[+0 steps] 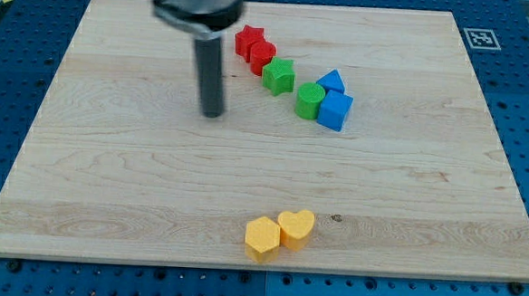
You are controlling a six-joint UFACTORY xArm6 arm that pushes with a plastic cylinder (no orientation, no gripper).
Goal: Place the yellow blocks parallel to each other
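We found the two yellow blocks at the lower centre of the frame, near the board's bottom edge: a yellow hexagonal block (262,237) on the left and a yellow heart-shaped block (296,228) just to its upper right, the two touching side to side. Our tip (213,113) stood in the upper-left-centre of the wooden board (108,185), well apart from them and to the left of the other pieces. We carried no gripper, so there was nothing to open or close; the rod held nothing and touched no block.

Along the upper middle ran a diagonal line of pieces: a red star-shaped block (247,40) touching a second red block (262,55), then a green star-like block (279,76), a green rounded block (310,100), a blue cube (335,111) and a blue block with a pointed top (331,82).

We judged the yellow pieces to be light, rigid plastic that would slide easily on the smooth wood and turn if pushed off centre. Taking hold was not possible; we would have had to press against a flat side face, low down, near its middle for a straight slide, or near a corner to rotate it. Because they touched, a push on one would likely have dragged the other.
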